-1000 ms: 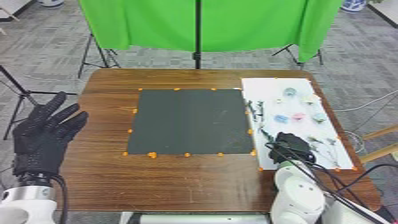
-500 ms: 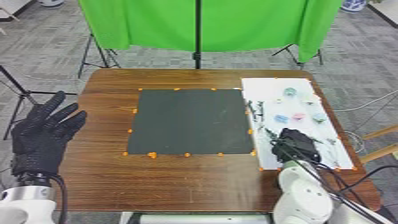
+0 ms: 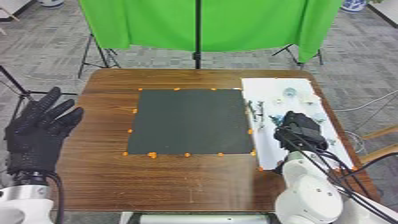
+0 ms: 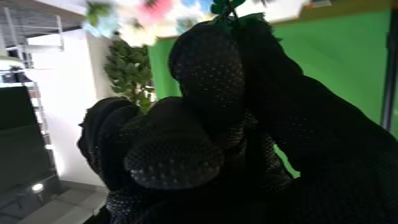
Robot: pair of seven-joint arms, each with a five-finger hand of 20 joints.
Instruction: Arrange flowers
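In the head view my right hand (image 3: 300, 127) is over the lower half of the white board (image 3: 266, 90), covering some flowers. A pale blue-green flower (image 3: 290, 92) lies beyond it, and green stems (image 3: 258, 111) lie along the board's left side. Seen from the right wrist, my right hand (image 4: 209, 110) has curled fingers, their tips meeting the thumb around a thin green stem (image 4: 233, 11). A pink flower (image 4: 156, 7) and a cream flower (image 4: 138, 36) show past the fingertips. My left hand (image 3: 37, 132) is open beside the table's left edge.
A dark grey mat (image 3: 191, 122) with orange markers round its edge covers the middle of the brown table (image 3: 169, 180). Beyond the far edge hangs a green cloth (image 3: 142, 25) on a stand. Cables trail along the right arm.
My right hand has moved farther up the white board and slightly right, now covering the pink flower that showed before. My left hand has risen slightly.
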